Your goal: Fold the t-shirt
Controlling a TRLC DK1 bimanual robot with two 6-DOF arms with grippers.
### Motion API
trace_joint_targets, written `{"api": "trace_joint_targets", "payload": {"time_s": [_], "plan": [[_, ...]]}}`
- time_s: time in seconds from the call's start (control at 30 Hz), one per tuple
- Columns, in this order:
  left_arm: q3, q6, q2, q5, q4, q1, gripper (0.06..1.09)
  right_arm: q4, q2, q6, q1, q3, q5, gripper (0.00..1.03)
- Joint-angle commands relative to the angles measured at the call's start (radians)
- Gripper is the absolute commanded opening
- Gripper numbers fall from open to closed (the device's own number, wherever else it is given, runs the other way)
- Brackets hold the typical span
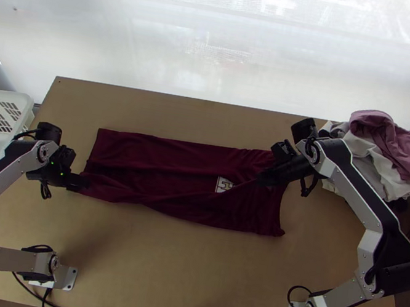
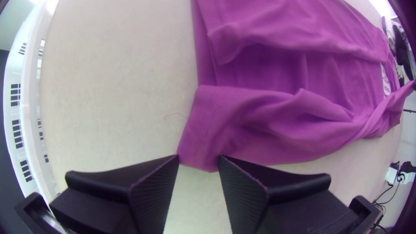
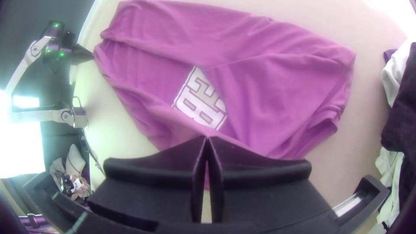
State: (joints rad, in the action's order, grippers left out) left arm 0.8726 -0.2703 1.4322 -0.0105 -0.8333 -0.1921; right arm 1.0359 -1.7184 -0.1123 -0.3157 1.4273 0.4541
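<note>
In the top view the left gripper [image 1: 84,183] is at the near left corner of the dark red t-shirt [image 1: 141,165], and the right gripper [image 1: 261,178] is over its right part. The shirt lies lengthwise, with its near side partly folded over and a white print partly covered. The left wrist view has the left gripper [image 2: 198,158] open, the corner of the shirt [image 2: 277,123] at its fingertips. Seen from the right wrist, the right gripper [image 3: 207,138] is shut on a raised fold of the shirt [image 3: 277,91], beside the print.
A pile of clothes [image 1: 392,152] is at the table's back right corner. A white basket [image 1: 20,102] stands off the left edge. Bare table [image 1: 168,266] lies between the shirt and the near edge, where cables run.
</note>
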Motion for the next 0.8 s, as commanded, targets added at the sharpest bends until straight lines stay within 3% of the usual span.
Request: {"api": "trace_joint_targets", "payload": {"time_s": [0.0,0.17,0.27,0.77], "plan": [[-0.018,-0.015,0.016,-0.006,0.007,-0.003,0.36,0.0,0.006,0.0,0.006,-0.004,0.0,0.03],[-0.012,-0.021,0.005,-0.006,0.002,-0.003,0.17,0.0,0.008,-0.001,0.01,-0.002,0.0,0.03],[-0.004,-0.027,-0.009,-0.005,-0.01,-0.007,0.11,0.0,0.008,-0.001,0.012,0.002,0.0,0.03],[0.192,-0.007,-0.03,-0.023,-0.125,-0.017,0.09,0.0,-0.02,-0.004,0.043,0.097,0.0,0.03]]}}
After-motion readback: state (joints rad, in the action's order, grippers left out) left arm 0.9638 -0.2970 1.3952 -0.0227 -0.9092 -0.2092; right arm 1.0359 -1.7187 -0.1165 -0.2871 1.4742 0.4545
